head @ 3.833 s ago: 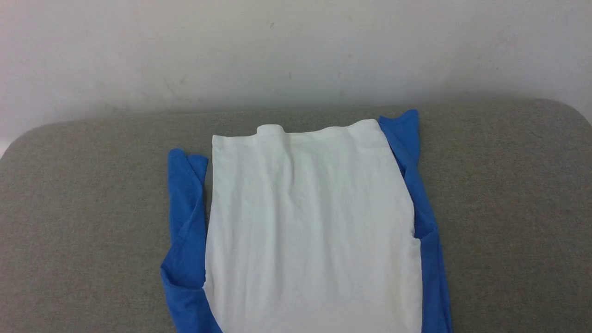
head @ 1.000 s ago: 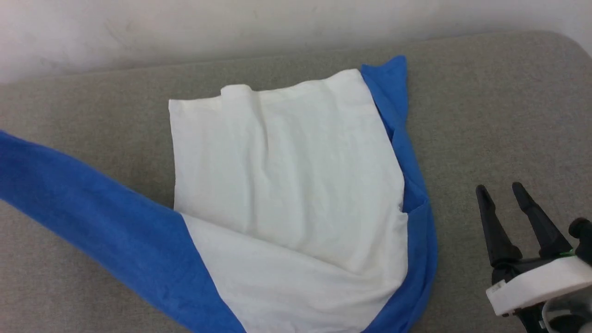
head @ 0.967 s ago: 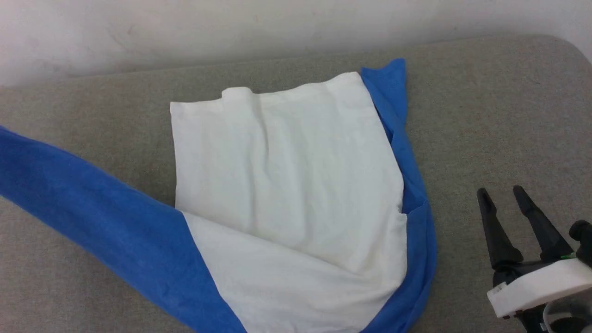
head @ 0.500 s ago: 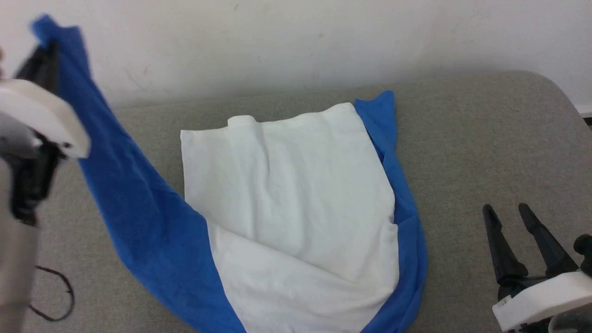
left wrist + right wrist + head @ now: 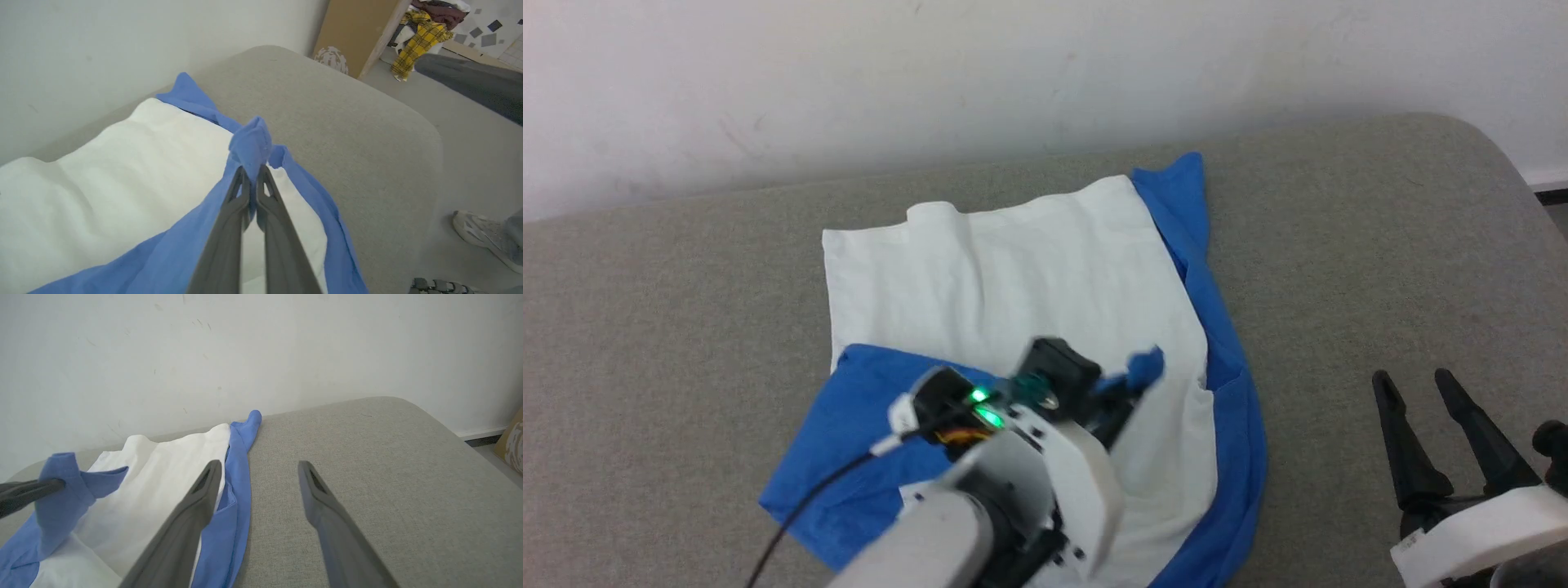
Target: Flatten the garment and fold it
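The garment [image 5: 1013, 269] lies on the grey cushioned surface [image 5: 1339, 245], white body up, with a blue strip along its right side. My left gripper [image 5: 1137, 382] hovers over the white body near its right side, shut on a corner of the blue sleeve, which drapes back to the lower left [image 5: 849, 441]. In the left wrist view the fingers [image 5: 229, 228] pinch a bunch of blue fabric [image 5: 251, 141]. My right gripper [image 5: 1417, 380] stands open to the right of the garment, over bare cushion. The right wrist view shows its open gripper [image 5: 259, 465] beside the garment [image 5: 163, 473].
A white wall [image 5: 1045, 73] runs behind the cushion. Off the cushion's right end, the left wrist view shows a brown board [image 5: 355, 32], a pile of clothes [image 5: 421, 28] and a person's shoe [image 5: 482, 234] on the floor.
My left gripper has swung from high at the far left to over the white body, pulling the blue sleeve across it. The right gripper has stayed open in place. The camera shifted slightly.
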Controlling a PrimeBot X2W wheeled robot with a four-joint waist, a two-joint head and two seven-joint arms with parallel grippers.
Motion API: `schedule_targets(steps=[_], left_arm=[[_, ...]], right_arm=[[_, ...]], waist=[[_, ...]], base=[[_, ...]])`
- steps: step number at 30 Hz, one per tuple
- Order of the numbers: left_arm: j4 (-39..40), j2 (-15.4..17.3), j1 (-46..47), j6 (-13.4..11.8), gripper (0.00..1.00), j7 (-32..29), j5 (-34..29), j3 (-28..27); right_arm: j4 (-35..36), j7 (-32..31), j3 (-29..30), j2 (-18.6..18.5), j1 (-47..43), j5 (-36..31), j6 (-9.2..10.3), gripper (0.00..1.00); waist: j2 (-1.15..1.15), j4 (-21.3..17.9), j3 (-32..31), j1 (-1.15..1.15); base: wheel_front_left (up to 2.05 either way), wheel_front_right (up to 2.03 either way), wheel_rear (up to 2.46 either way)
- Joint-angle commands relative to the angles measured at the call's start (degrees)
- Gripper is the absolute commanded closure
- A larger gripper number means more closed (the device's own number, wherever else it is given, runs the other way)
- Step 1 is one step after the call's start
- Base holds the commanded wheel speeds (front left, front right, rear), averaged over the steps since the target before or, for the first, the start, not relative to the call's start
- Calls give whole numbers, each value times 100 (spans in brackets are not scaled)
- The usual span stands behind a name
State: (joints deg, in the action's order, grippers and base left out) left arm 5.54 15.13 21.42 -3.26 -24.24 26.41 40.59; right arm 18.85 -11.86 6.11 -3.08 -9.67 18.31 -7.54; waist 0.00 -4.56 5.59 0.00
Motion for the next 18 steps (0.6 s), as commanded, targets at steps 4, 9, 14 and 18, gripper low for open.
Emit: schedule_targets(steps=[4,9,14,18], left_arm=[[-567,-421,-98,300,100,89,-133,612],[-1268,-866,-66,632,100,283,-202,1194],[-2001,-1076,-67,746,100,604,-254,1552],[-2512,-1154,-109,717,0,1011,-143,1535]], right_arm=[[62,-47,-4,19,67,6,5,0],[114,-112,-11,20,168,-26,5,0],[105,-140,-39,20,203,-27,5,0],[72,-119,-97,20,234,6,5,0]], waist=[[0,7,196,0],[0,14,407,0],[0,50,509,0],[0,80,487,0]], base=[[0,0,0],[0,0,0],[0,0,0],[0,0,0]])
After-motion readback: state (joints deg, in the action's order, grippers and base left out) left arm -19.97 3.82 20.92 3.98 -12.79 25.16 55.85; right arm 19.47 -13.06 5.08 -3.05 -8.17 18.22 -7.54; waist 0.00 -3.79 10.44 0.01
